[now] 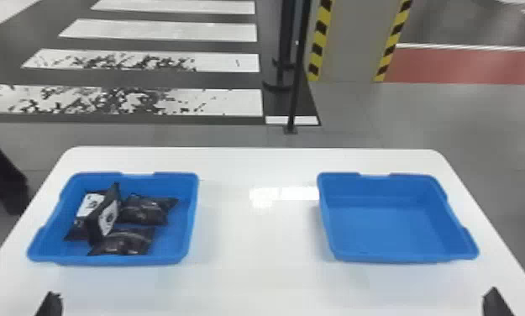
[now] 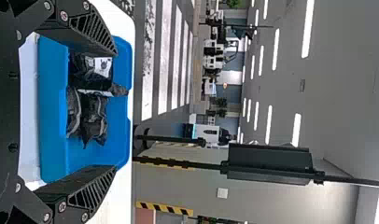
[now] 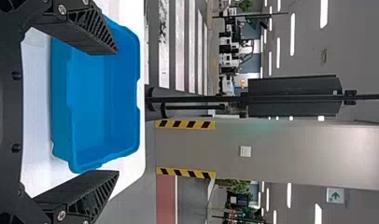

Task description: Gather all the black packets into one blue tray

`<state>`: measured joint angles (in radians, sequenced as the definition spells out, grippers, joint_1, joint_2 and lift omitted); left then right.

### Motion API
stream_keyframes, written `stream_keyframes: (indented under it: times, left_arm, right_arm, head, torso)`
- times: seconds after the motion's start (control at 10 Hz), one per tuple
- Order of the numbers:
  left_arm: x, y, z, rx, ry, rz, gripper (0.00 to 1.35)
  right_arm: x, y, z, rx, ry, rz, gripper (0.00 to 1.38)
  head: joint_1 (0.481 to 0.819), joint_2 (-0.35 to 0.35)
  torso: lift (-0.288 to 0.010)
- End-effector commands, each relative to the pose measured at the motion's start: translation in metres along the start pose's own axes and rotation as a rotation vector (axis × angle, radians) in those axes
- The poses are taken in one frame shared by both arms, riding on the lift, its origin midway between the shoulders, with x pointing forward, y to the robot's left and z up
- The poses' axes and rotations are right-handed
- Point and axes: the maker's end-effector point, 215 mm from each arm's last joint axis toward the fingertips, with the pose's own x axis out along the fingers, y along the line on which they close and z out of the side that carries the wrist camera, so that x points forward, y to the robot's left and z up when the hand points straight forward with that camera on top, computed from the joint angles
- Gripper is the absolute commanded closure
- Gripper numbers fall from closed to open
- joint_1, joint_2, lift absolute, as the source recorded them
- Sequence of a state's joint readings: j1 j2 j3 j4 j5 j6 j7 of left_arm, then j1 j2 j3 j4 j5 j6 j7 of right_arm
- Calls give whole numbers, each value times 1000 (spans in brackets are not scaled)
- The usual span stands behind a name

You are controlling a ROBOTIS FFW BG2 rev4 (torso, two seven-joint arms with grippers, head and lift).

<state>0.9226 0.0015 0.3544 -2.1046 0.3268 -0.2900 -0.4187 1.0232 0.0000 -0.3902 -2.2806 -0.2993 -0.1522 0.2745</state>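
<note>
L tool (image 2: 116,111) is nearest the cam, fingers spread wide w/ nothing btwn them; R tool (image 3: 117,112) likewise released, nothing held. Black pkts (image 1: 143,210) sit in the L tray (image 1: 118,258), four that can be made out, tho the overlap may hide more. R tray (image 1: 383,231) is on the same counter (image 1: 257,235), well apart from the L one, w/ bare floor showing. The L tray looks to be the chosen one, so pkts are bunched there bc the job wants them all in a single tray

Labelled pkt (image 1: 77,229) lies along the tray's outer side, white patch up. Tilted pkt (image 1: 108,218) is up on edge, prob. bc its neighbours leave no flat spot & prop it; its label faces the R tray side. Front pkt (image 1: 124,241) lies by the near wall, the remaining one farther back, toward the R tray side. Soft pouches, by the look, so the pile should sag rather than roll; the tilted one might flop over if nudged, prob. staying inside the walls

Arms: both tools raised at the counter's near side, one toward each near corner, set wide apart, fingers pointing fwd & clear of the trays. Reads as a parked, ready pose, keeping the way to both trays open. Task looks done or v. close; next prob. needs no grasp, just a quick check for stray pkts & hands-off
</note>
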Motion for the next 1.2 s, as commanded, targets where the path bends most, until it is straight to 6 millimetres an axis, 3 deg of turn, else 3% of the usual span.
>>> stream_keyframes:
  times: [0.0,1.1]
  left_arm:
    - [1,-1,0,-4,-2,2,183]
    - [0,-2,-2,-14,2,0,183]
  right_arm:
    - [0,0,0,4,-1,-1,110]
    - [-1,-1,-1,23,-4,-4,110]
  head:
    - [695,-46]
    - [695,-49]
  torso:
    - [-110]
    - [-110]
